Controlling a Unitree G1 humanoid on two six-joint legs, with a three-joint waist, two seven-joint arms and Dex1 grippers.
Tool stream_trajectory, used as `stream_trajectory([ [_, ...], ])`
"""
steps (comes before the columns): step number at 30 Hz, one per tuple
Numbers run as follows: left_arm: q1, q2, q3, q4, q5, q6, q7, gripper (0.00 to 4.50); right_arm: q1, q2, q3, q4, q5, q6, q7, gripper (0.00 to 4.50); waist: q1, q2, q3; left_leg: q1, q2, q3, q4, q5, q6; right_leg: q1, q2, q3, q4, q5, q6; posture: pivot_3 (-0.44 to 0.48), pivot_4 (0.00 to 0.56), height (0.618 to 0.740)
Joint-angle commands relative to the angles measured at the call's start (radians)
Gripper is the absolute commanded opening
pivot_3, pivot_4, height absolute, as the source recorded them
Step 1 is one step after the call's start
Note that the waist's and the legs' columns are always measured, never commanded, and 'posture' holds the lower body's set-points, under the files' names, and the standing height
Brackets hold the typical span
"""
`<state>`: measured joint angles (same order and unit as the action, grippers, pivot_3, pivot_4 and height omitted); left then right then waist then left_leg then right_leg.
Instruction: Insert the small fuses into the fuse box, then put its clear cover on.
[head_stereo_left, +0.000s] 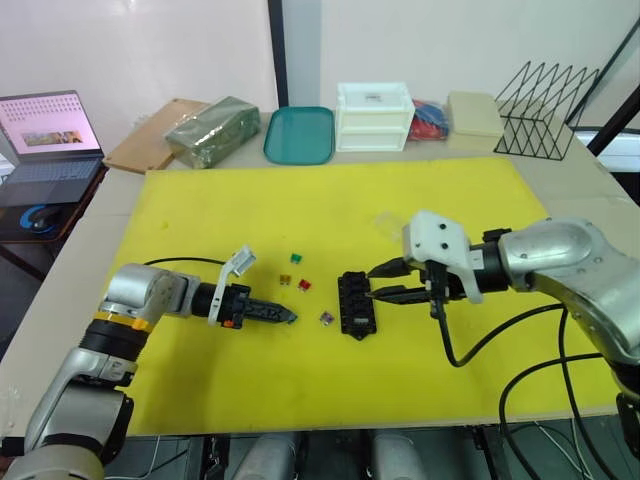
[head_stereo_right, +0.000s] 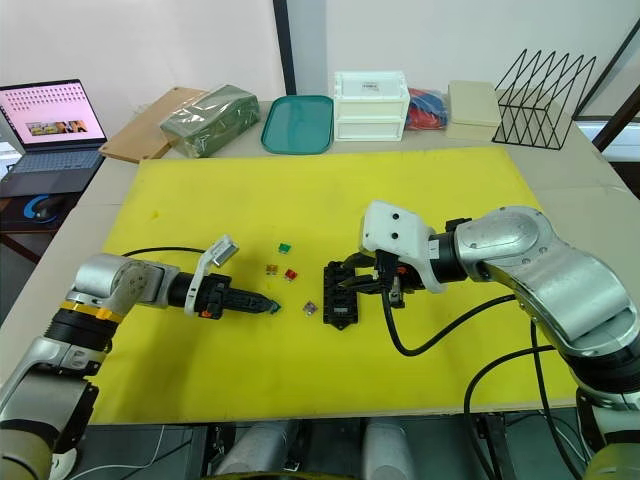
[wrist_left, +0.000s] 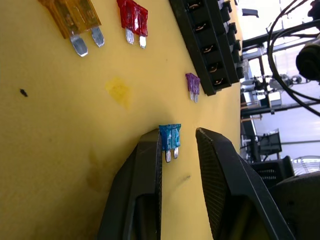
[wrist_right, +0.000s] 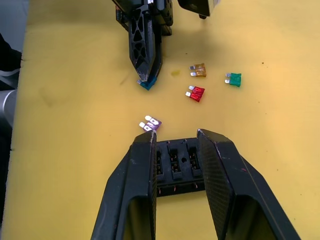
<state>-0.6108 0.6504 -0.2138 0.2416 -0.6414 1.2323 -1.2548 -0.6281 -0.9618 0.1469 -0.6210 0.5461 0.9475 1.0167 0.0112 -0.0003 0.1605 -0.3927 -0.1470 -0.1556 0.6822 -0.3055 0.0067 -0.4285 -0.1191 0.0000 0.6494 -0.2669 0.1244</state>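
Head views: one small black slotted plastic fuse box (head_stereo_left: 355, 304) on yellow mat (head_stereo_left: 330, 210).

Left wrist: left gripper (wrist_left: 177, 150) parted around one teal translucent blade fuse (wrist_left: 170, 137), not clamped.

Right wrist: right gripper (wrist_right: 175, 142) spread, astride box, empty; four loose fuses: purple (wrist_right: 151, 124), red (wrist_right: 196, 93), amber (wrist_right: 199, 70), green (wrist_right: 233, 79).

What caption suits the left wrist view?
Left gripper fingers open around a teal fuse near the fuse box.
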Motion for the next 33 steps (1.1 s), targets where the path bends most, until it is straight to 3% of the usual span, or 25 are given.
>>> stream_trajectory([
  [1, 0.019, 0.019, -0.019, 0.0, 0.014, -0.002, -0.003, 1.11, -0.02, -0.013, -0.008, 0.0, -0.01, -0.022, 0.001, 1.44, 0.0, 0.0, 0.0, 0.0, 0.0, 0.0, 0.0, 0.0, 0.0, 0.0, 0.0, 0.0, 0.0, 0.0, 0.0, 0.0, 0.15, 0.74],
  [3, 0.02, 0.022, -0.017, 0.004, 0.016, -0.006, -0.004, 1.11, -0.021, -0.012, -0.007, 0.002, -0.012, -0.024, 0.002, 1.44, -0.001, 0.0, 0.0, 0.0, 0.0, 0.0, 0.0, 0.0, 0.0, 0.0, 0.0, 0.0, 0.0, 0.0, 0.0, 0.0, 0.15, 0.74],
  [8, 0.027, 0.029, -0.012, 0.003, 0.019, -0.02, -0.006, 0.06, -0.019, -0.014, -0.005, 0.005, -0.019, -0.029, 0.006, 1.44, -0.001, 0.0, 0.0, 0.0, 0.0, 0.0, 0.0, 0.0, 0.0, 0.0, 0.0, 0.0, 0.0, 0.0, 0.0, 0.0, 0.15, 0.74],
  [12, 0.037, 0.039, -0.003, -0.013, 0.014, -0.044, -0.02, 0.06, -0.018, -0.016, -0.004, 0.008, -0.02, -0.032, 0.009, 1.44, -0.001, 0.0, 0.0, 0.0, 0.0, 0.0, 0.0, 0.0, 0.0, 0.0, 0.0, 0.0, 0.0, 0.0, 0.0, 0.0, 0.15, 0.74],
  [16, 0.072, 0.037, 0.042, -0.086, 0.005, -0.175, -0.051, 0.06, -0.021, 0.002, -0.011, 0.014, 0.004, -0.01, 0.007, 1.44, -0.002, 0.0, 0.0, 0.0, 0.0, 0.0, 0.0, 0.0, 0.0, 0.0, 0.0, 0.0, 0.0, 0.0, 0.0, 0.0, 0.15, 0.74],
  [19, 0.099, 0.01, 0.099, -0.19, -0.019, -0.305, -0.061, 0.06, -0.043, 0.047, -0.045, 0.029, 0.09, 0.099, -0.021, 1.44, 0.0, 0.0, 0.0, 0.0, 0.001, 0.0, 0.0, 0.0, 0.0, 0.0, 0.0, 0.0, 0.0, 0.0, 0.0, 0.0, 0.15, 0.74],
  [25, 0.075, -0.097, 0.193, -0.394, -0.097, -0.397, 0.022, 0.06, -0.143, 0.138, -0.148, 0.096, 0.281, 0.357, -0.101, 1.44, 0.004, 0.0, 0.0, -0.001, 0.0, 0.0, 0.001, 0.0, 0.0, 0.001, -0.001, 0.0, -0.001, 0.0, 0.0, 0.0, 0.15, 0.74],
  [33, 0.038, -0.129, 0.172, -0.512, -0.115, -0.441, 0.048, 0.06, -0.232, 0.182, -0.203, 0.124, 0.408, 0.487, -0.17, 1.44, 0.0, 0.0, 0.0, 0.0, 0.0, 0.0, 0.0, 0.0, 0.0, 0.0, 0.0, 0.0, -0.001, 0.0, 0.0, 0.0, 0.15, 0.74],
])
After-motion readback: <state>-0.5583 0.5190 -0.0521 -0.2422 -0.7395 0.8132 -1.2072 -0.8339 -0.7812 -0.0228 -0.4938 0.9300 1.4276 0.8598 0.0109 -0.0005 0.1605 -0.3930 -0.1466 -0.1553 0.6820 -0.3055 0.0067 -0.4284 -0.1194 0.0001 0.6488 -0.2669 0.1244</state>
